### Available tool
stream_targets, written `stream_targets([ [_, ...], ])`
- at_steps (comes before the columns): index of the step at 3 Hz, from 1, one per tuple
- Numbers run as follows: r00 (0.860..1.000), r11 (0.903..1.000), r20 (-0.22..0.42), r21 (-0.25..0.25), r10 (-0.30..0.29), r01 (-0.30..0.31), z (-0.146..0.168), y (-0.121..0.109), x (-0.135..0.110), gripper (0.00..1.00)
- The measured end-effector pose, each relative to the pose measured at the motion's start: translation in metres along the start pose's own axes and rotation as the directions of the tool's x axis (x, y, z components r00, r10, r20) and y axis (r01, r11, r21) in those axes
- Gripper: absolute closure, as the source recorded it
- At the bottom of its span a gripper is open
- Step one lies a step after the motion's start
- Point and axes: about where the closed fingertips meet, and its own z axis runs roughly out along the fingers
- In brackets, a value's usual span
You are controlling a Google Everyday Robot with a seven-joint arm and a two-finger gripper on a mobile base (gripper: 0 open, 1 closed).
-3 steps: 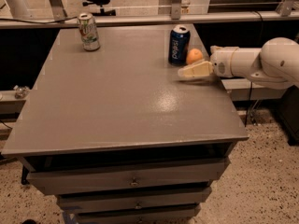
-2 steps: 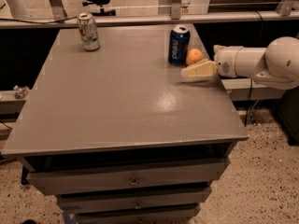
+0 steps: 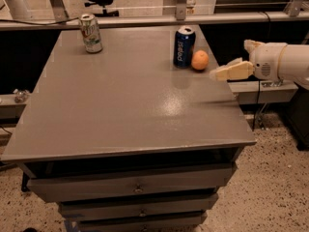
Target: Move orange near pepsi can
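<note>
Back to the right went the gripper [image 3: 231,59]; a moment before, it was over the table [image 3: 120,115] close to the orange [image 3: 200,60], and now it hung just past the table's edge, to the right of the pepsi can [image 3: 184,46]. Its two pale fingers [image 3: 234,71] were apart and held nothing. One finger pointed toward the pepsi can, and the other sat a bit higher. The orange had not moved. It lay on the table just to the right of the pepsi can, so close that I could not tell if they touched. The pepsi can stood up straight near the far edge of the table. Far to the left of the pepsi can stood a white and green can [image 3: 91,33], also up straight. A fat white arm [image 3: 287,62] stuck out behind the gripper, farther right from the pepsi can. Below the table top were gray drawers [image 3: 135,187].
</note>
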Motion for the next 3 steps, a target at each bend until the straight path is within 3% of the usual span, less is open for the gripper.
stream_targets([
  [1,0.999,0.9993,0.012,-0.022,-0.031,0.031,-0.052,0.012,-0.007,0.00],
  [2,0.999,0.9942,0.017,-0.103,-0.029,0.030,-0.093,0.029,-0.001,0.00],
  [3,0.999,0.9942,0.017,-0.104,-0.029,0.030,-0.093,0.029,-0.001,0.00],
])
